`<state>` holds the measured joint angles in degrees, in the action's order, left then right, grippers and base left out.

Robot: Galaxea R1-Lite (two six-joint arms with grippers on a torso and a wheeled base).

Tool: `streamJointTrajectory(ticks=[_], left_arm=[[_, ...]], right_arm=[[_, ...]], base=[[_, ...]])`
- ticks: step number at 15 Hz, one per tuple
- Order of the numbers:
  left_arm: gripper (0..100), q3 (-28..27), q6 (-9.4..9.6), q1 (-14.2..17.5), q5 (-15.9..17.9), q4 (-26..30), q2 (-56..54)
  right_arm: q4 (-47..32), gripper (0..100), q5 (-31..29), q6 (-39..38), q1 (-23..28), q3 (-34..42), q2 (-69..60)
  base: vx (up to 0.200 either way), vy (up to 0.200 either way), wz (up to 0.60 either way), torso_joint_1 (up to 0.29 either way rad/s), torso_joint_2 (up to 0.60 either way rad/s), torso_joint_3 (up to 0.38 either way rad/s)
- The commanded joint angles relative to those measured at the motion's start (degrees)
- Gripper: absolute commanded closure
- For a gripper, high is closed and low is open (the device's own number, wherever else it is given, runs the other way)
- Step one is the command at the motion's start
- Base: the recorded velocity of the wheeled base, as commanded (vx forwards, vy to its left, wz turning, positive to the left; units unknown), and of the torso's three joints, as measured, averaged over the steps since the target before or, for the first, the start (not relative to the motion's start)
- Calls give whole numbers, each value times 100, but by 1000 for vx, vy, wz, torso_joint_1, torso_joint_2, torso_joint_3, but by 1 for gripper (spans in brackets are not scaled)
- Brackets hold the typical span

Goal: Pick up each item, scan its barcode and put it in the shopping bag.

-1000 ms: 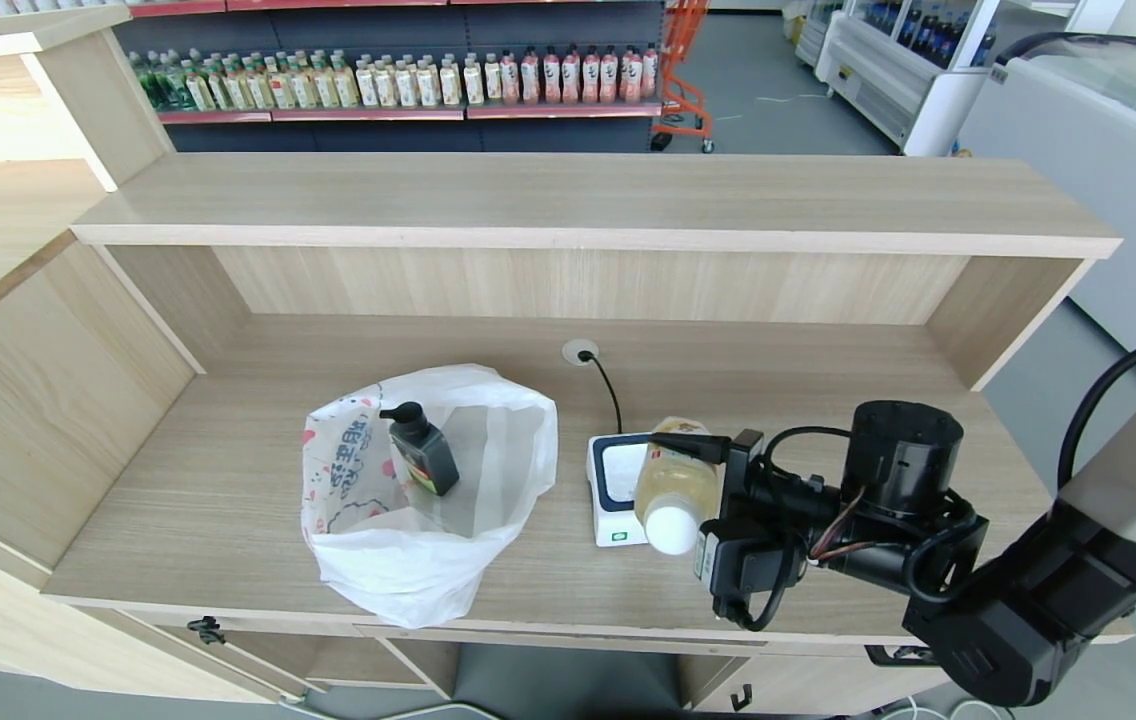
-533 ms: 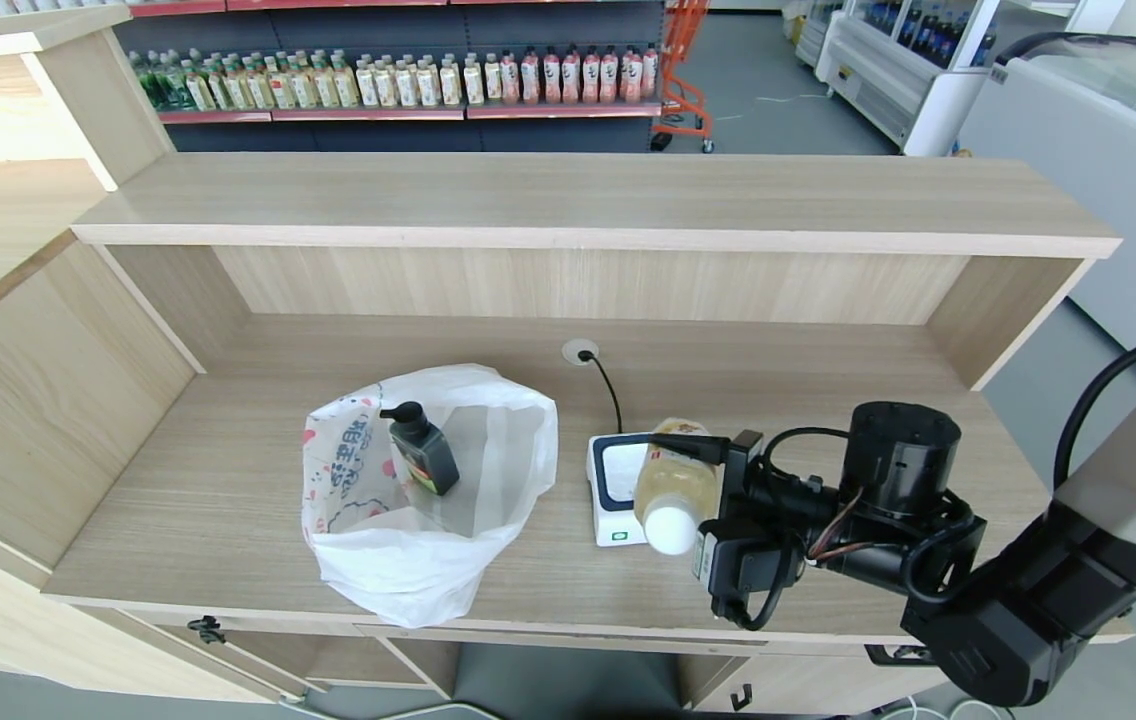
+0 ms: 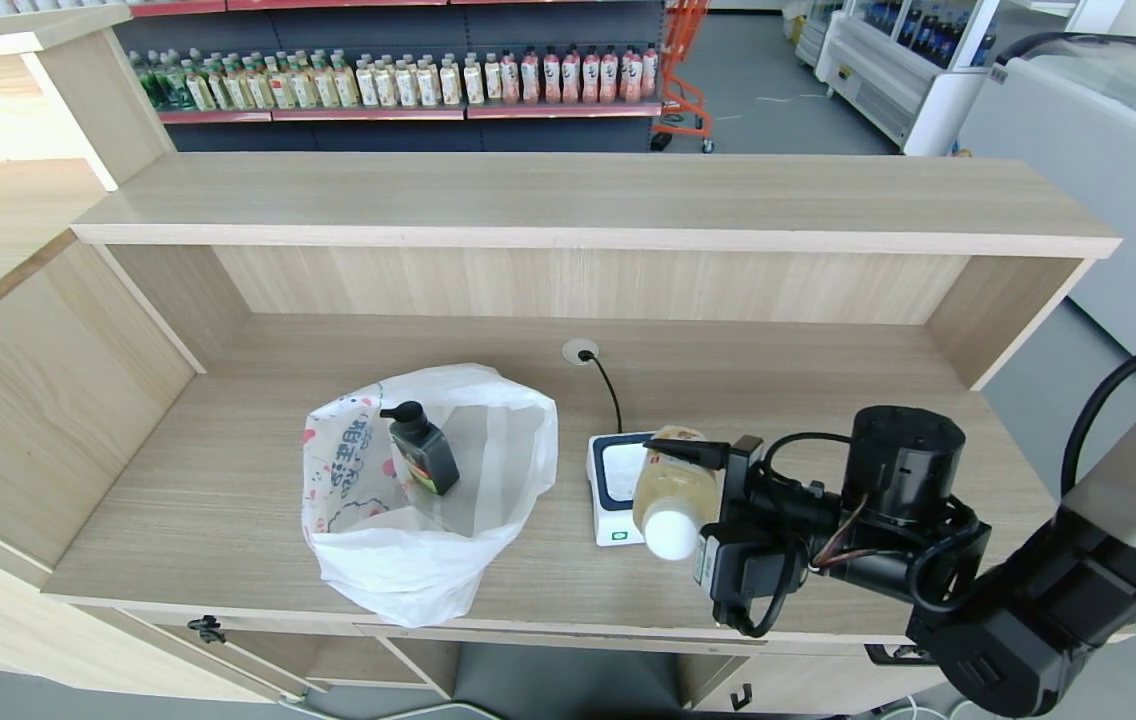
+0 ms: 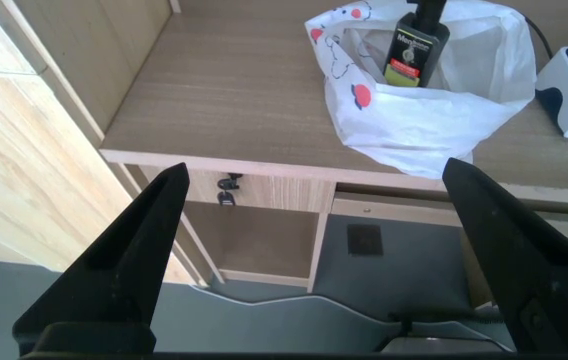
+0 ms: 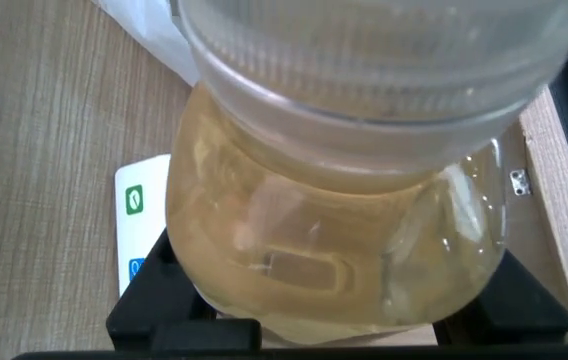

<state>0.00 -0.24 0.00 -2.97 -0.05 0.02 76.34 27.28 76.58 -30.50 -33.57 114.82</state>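
Bottle held over scanner, right of centre in the head view.

The bottle [image 3: 673, 490], clear with pale yellow liquid and a white cap, lies roughly level, cap pointing to the lower edge of the frame. The right pincer [image 3: 693, 500] is clamped across its body from the right. The bottle overlaps the right part of the white scanner [image 3: 613, 480], which sits on the counter [image 3: 228, 500]; contact between bottle and scanner cannot be determined. A black cable [image 3: 608, 390] runs from the scanner up to a hole in the counter. Left of the scanner, just beside it, stands the white shopping bag [image 3: 398, 570], mouth open, with a dark pump bottle [image 3: 423, 450] upright inside. In the left wrist view the left pincer [image 4: 314, 270] has its jaws spread wide with nothing between them, off the counter's front edge.
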Motion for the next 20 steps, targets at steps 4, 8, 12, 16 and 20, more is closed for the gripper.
streamJointTrajectory(ticks=[4, 8, 12, 16, 20], left_arm=[[0, 0, -2, 0, -1, -4, -2], [0, 0, -11, 0, -1, -4, -2], [0, 0, -11, 0, -1, -4, -2], [0, 0, -11, 0, -1, -4, -2], [0, 0, -11, 0, -1, -4, -2]], right_arm=[[-251, 100, -1770, -2569, -448, 105, -1647], [-1446, 100, -4310, -5856, -466, -229, -2052], [-1481, 100, -4468, -7307, -483, -492, -1779], [-1481, 100, -4442, -7535, -562, -782, -1603], [-1455, 100, -4425, -7561, -958, -791, -1472]], base=[[0, 0, 0, 0, 0, 0], [0, 0, 0, 0, 0, 0], [0, 50, 0, 1, 2, 1], [0, 200, 0, 10, 6, 4], [0, 200, 0, -1, 4, 4]])
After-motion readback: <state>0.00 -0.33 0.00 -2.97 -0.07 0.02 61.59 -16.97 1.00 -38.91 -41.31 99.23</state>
